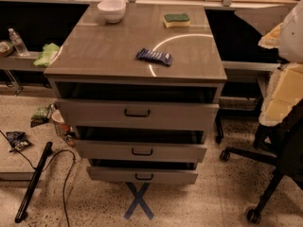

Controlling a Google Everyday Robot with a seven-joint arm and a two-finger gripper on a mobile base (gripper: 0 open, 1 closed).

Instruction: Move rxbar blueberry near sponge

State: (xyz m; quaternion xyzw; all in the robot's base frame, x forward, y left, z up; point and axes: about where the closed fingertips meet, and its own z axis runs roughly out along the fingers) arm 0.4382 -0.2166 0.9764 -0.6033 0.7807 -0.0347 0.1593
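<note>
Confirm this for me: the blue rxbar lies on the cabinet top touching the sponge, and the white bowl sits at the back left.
Not right. The camera view shows the rxbar blueberry lying apart from the sponge, nearer the front edge of the cabinet top, not touching it. The white bowl does sit at the back left. The gripper is partly in view.

The gripper lies partly outside the view — only part of it shows. The bar's (155, 56) pale markings are too small to read. The drawers' (137, 112) insides are dark, their contents hidden. At the right edge a chair (284, 126) is cut off, and the white shape (292, 32) above it is the gripper. A dish (4, 47) is clipped by the left edge; floor litter (61, 126) sits half hidden behind the desk (94, 56).
</note>
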